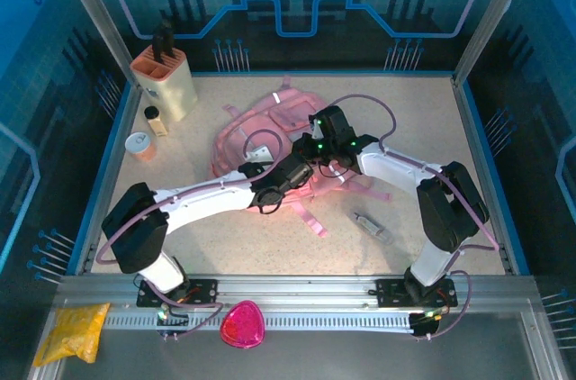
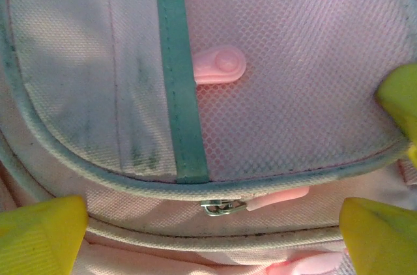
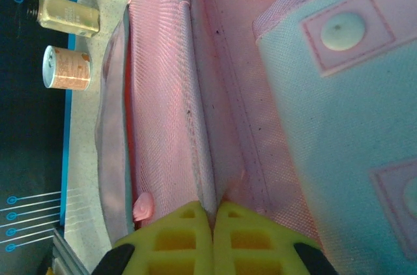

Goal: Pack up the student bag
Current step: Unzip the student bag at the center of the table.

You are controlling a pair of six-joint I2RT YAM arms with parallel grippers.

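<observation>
While both arms lean in over the middle of the table (image 1: 423, 128), the student bag (image 1: 241, 139) lies flat there, a bit left of centre, with its straps trailing toward the near side and to the right. Seen from the top, both wrists meet over the bag's near-right part, one arm coming from each side.

On the left wrist camera the left gripper (image 2: 212, 223) hangs right over the bag with its jaws spread wide and nothing held. Its yellow fingers (image 2: 40, 234) sit at the two bottom corners, well apart. Between them and just ahead is a metal zip slider (image 2: 223, 206) with a pink pull, on the seam under a curved pocket flap. Further ahead on the flap a pink snap tab (image 2: 220, 66) sits beside a teal stripe (image 2: 176, 73). Cannot tell if the fingers touch the fabric.

The right gripper (image 3: 213, 210) is closed, pads pressed together, and the tips meet right at the end of a pink fabric fold of the bag. Cannot tell if any fabric is pinched. Right of the tips is a pale panel with round snaps (image 3: 343, 30), and left of them a small pink pull (image 3: 143, 207).

Off the bag:
- knife block (image 1: 165, 83) in the far-left corner
- small bottle (image 1: 156, 121) and cup (image 1: 141, 146) just nearer than the block, all left of the bag
- grey object (image 1: 372, 227) on the table to the bag's near right, apart from it
- magenta pouch (image 1: 243, 324) and yellow packet (image 1: 72, 330) on the near ledge by the arm bases
</observation>
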